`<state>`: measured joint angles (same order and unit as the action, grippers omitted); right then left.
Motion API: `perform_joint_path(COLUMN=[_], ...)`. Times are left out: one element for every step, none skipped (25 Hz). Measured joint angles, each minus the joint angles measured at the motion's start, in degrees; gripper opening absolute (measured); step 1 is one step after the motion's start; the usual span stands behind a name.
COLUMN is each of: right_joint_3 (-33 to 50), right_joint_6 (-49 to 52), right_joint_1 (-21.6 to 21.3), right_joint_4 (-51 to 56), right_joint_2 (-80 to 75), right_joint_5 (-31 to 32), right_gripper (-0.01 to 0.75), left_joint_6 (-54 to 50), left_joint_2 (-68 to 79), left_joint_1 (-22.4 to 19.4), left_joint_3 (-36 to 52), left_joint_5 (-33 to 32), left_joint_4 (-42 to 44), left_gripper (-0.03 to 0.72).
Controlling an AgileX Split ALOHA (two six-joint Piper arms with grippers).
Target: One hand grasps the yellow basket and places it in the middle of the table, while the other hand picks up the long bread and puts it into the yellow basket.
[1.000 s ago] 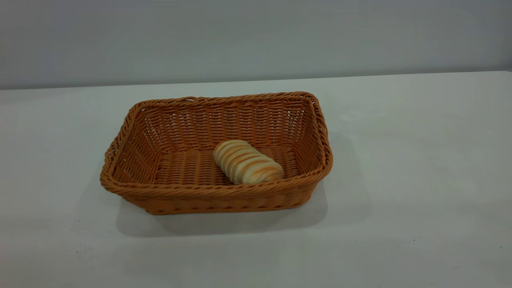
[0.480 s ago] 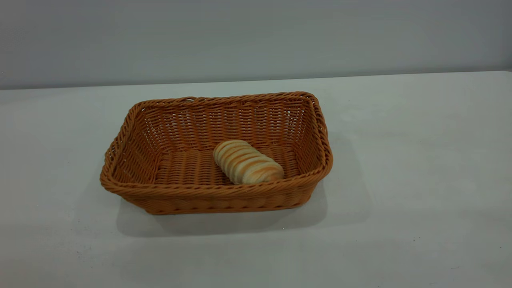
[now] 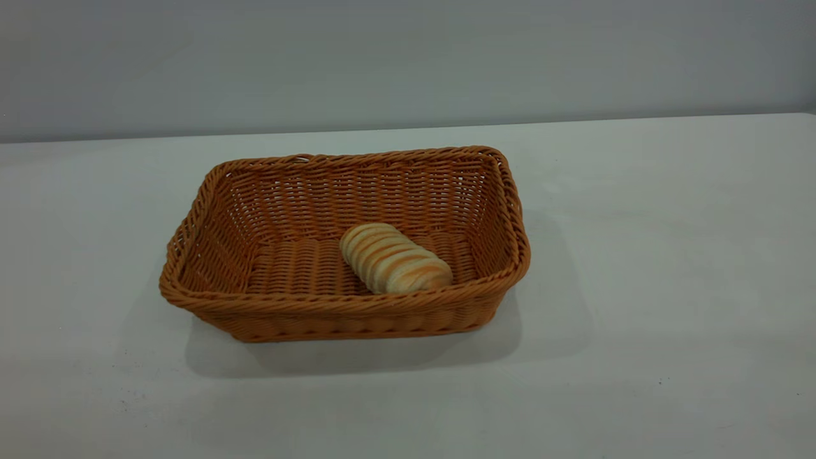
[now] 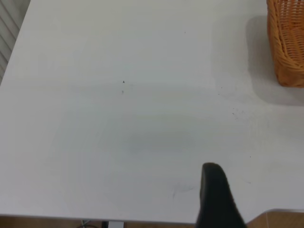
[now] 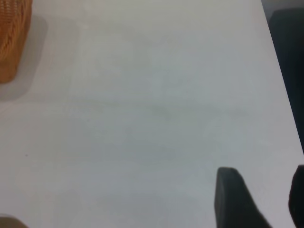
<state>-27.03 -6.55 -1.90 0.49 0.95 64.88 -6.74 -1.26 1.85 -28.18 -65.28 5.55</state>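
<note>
The yellow basket (image 3: 347, 306) stands on the white table (image 3: 669, 255), a little left of the middle. The long bread (image 3: 394, 258) lies inside it on the woven floor, towards the right end, slanted. Neither gripper shows in the exterior view. My left gripper (image 4: 216, 199) hangs over bare table near the table's edge, with a corner of the basket (image 4: 286, 45) far off. My right gripper (image 5: 265, 190) is open and empty over bare table, well away from the basket (image 5: 12, 40).
The table's edge and a brown floor (image 4: 285, 219) show by the left gripper. A dark area (image 5: 289, 42) lies beyond the table's edge in the right wrist view. A grey wall (image 3: 408, 57) stands behind the table.
</note>
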Motion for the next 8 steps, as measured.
perform_joint_path(right_joint_3=[0.0, 0.0, 0.0, 0.0, 0.0, 0.0, 0.0, 0.0], right_joint_6=[0.0, 0.0, 0.0, 0.0, 0.0, 0.0, 0.0, 0.0], right_joint_1=[0.0, 0.0, 0.0, 0.0, 0.0, 0.0, 0.0, 0.0], right_joint_4=[0.0, 0.0, 0.0, 0.0, 0.0, 0.0, 0.0, 0.0], right_joint_2=[0.0, 0.0, 0.0, 0.0, 0.0, 0.0, 0.0, 0.0], right_joint_5=[0.0, 0.0, 0.0, 0.0, 0.0, 0.0, 0.0, 0.0], right_gripper=[0.327, 0.326, 0.326, 0.326, 0.326, 0.326, 0.326, 0.326], left_joint_6=[0.0, 0.0, 0.0, 0.0, 0.0, 0.0, 0.0, 0.0], left_joint_2=[0.0, 0.0, 0.0, 0.0, 0.0, 0.0, 0.0, 0.0], left_joint_1=[0.0, 0.0, 0.0, 0.0, 0.0, 0.0, 0.0, 0.0], left_joint_3=[0.0, 0.0, 0.0, 0.0, 0.0, 0.0, 0.0, 0.0], left_joint_5=[0.0, 0.0, 0.0, 0.0, 0.0, 0.0, 0.0, 0.0], left_joint_4=[0.0, 0.0, 0.0, 0.0, 0.0, 0.0, 0.0, 0.0], left_gripper=[0.499, 0.499, 0.499, 0.499, 0.499, 0.499, 0.499, 0.499])
